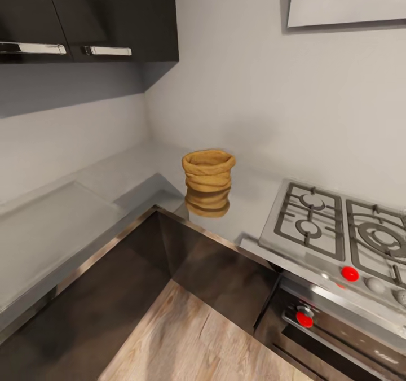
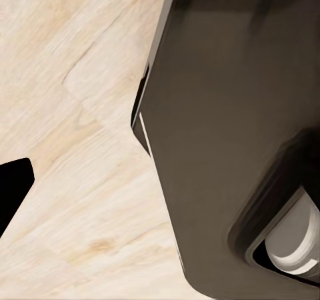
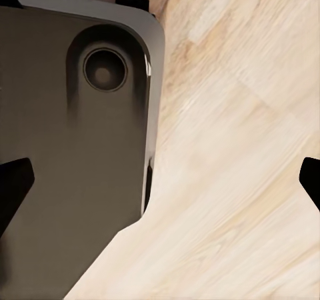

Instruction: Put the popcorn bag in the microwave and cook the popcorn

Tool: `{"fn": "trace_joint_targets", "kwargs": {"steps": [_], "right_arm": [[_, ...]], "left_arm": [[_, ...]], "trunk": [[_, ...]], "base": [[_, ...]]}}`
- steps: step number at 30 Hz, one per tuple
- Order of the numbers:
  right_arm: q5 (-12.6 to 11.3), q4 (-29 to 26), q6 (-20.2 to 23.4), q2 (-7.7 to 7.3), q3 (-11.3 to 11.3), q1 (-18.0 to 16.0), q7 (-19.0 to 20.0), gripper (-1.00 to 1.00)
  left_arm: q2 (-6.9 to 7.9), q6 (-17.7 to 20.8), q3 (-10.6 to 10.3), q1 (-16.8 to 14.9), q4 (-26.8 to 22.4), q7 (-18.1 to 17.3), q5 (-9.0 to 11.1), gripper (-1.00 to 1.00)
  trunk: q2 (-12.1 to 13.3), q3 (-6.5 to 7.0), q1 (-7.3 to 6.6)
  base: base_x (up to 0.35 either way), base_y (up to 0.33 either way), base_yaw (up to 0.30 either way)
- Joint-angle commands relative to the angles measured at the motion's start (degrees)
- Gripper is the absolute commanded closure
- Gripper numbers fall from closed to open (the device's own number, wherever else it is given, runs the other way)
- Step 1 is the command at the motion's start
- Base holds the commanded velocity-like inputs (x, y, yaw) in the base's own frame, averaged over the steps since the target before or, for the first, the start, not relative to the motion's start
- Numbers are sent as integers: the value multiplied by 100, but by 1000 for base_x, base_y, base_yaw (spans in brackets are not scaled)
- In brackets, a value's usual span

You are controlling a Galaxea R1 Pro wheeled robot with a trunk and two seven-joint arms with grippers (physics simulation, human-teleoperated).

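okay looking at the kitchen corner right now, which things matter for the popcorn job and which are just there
For the job:
popcorn bag, upright in the corner
countertop it stands on

Just there:
gas hob with red knobs, to the bag's right
dark wall cabinets
wood floor

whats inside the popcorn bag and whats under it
The popcorn bag stands upright on the grey countertop, which mirrors it below. Its rolled rim is open, but from the head view the inside is hidden, so its contents cannot be told. To its right sits the gas hob.
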Motion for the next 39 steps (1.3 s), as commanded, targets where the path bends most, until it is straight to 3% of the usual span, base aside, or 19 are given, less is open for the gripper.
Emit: {"fn": "trace_joint_targets", "kwargs": {"steps": [1,7,20,22,23,26,29,30,34,39], "right_arm": [[51,15,-31,-3,-48,-6,13,-100],[64,13,-29,-17,-23,-6,49,-100],[74,-85,30,-9,-41,-6,67,-100],[76,-489,201,49,-44,-6,72,-100],[128,-1064,634,162,-47,-6,76,-100],[422,-2113,1628,305,-53,-6,96,-100],[534,-2964,2154,466,-49,-6,107,-100],[540,-3068,2236,501,-48,-6,108,-100],[659,-3527,3292,679,-46,-45,151,-100],[695,-3864,4150,873,73,-545,334,-100]], "left_arm": [[-2,-18,6,-1,-1,10,19,-100],[2,-33,3,-1,2,10,19,-100],[-2,-33,3,-1,5,10,19,-100],[2,-33,3,-1,6,10,19,-100],[5,-33,3,-1,7,10,19,-100],[6,-33,4,-1,8,10,19,-100],[5,-33,7,-1,8,10,19,-100],[3,-33,6,-1,8,10,19,-100],[5,-33,4,-1,8,10,19,-100],[6,-33,-1,-1,8,10,19,-100]], "trunk": [[-3,-5,-4],[-3,-5,-4],[-3,-5,-4],[-3,-5,-4],[-3,-5,-4],[-3,-5,-4],[-3,-5,-4],[-3,-5,-4],[-3,-5,-4],[-3,-5,-4]], "base": [[-316,0,0],[-218,0,0],[-8,0,0],[0,0,0],[0,0,0],[0,0,0],[0,0,0],[0,0,0],[0,0,0],[0,0,0]]}}
